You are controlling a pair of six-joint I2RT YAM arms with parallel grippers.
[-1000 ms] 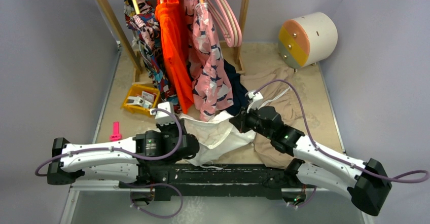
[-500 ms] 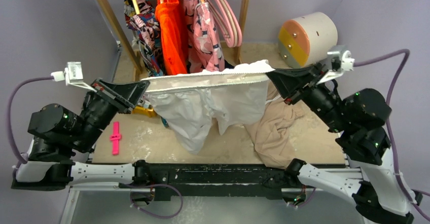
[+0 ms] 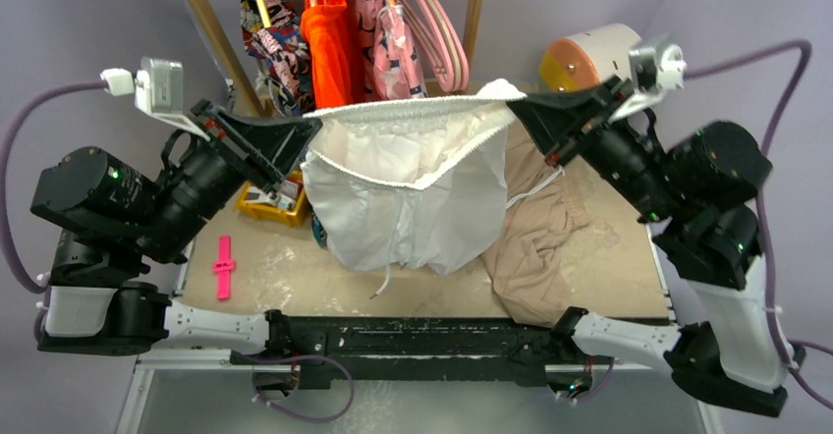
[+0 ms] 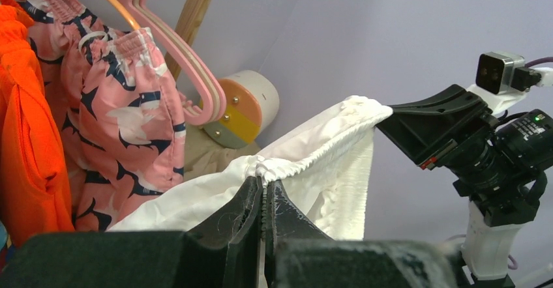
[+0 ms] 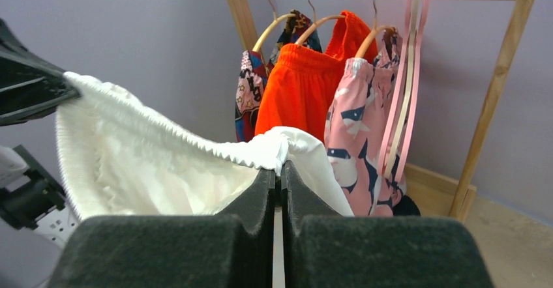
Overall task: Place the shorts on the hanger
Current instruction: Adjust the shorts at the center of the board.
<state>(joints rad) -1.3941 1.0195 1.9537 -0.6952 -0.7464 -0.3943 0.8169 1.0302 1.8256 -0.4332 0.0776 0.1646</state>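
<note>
The white shorts hang in the air over the table, their elastic waistband pulled taut between my two grippers. My left gripper is shut on the waistband's left end and shows pinching the gathered hem in the left wrist view. My right gripper is shut on the right end, its pads closed on white fabric. A drawstring dangles below the shorts. The pink hanger hangs empty on the rack behind the shorts, with its arms beside the pink patterned garment.
A wooden rack at the back holds a patterned garment, an orange one and a pink patterned one. A tan garment lies on the table's right side. A yellow bin, a pink clip and a round drum are nearby.
Both arms have risen from low over the table, lifting the shorts off it and stretching the waistband wide. In the last half second the shorts rose a little higher and hang fuller.
</note>
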